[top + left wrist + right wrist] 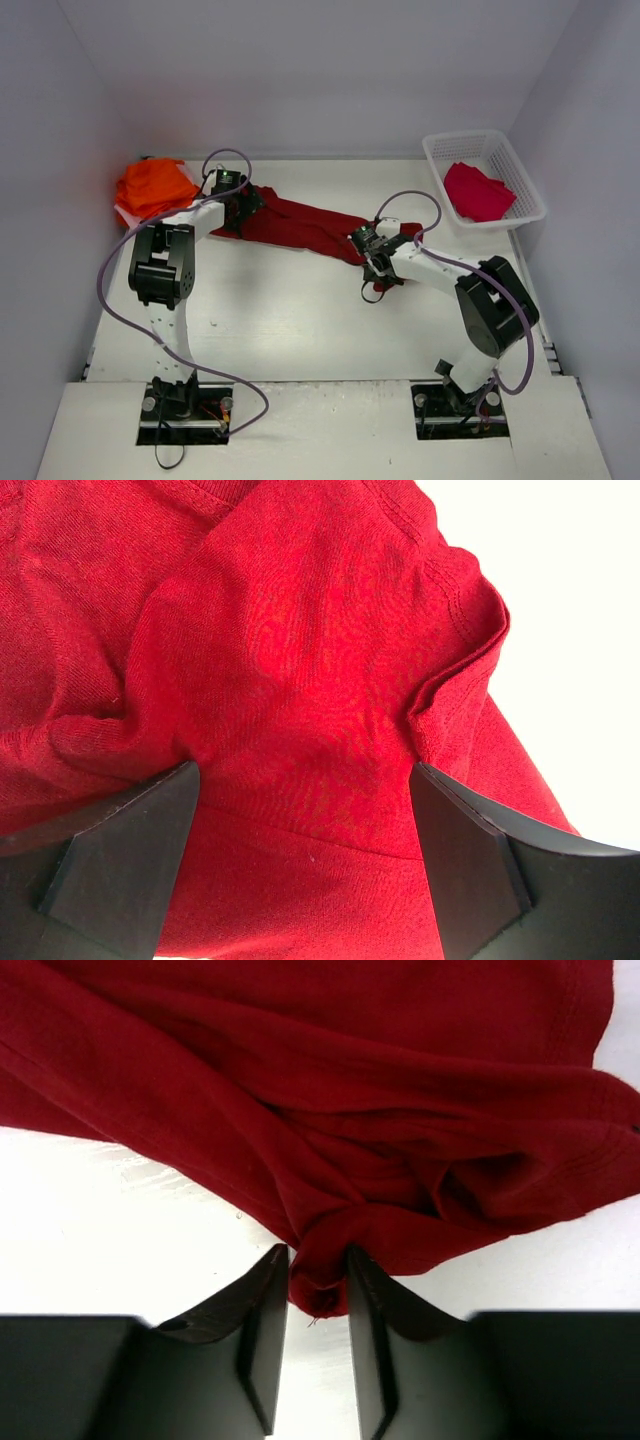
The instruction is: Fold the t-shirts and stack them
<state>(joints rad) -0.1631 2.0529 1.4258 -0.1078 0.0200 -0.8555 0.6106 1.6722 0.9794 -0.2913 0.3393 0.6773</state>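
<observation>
A large dark red t-shirt (pixel 300 226) lies stretched in a crumpled band across the back of the table. My left gripper (pixel 243 205) is at its left end, open, with its fingers (pixel 120 850) spread wide just above the cloth (pixel 300 660). At the right end my right gripper (pixel 368 246) is shut on a bunched fold of the same shirt (pixel 350 1110), pinched between the fingertips (pixel 268 1290) just above the white tabletop. Bright orange t-shirts (pixel 152 187) are piled at the far left. A crimson t-shirt (pixel 477 192) lies in the basket.
The white lattice basket (pixel 437 165) stands at the back right by the wall. Purple cables loop over both arms, and a black cable loop (pixel 375 295) hangs under the right wrist. White walls close in the table (pixel 300 320) on three sides.
</observation>
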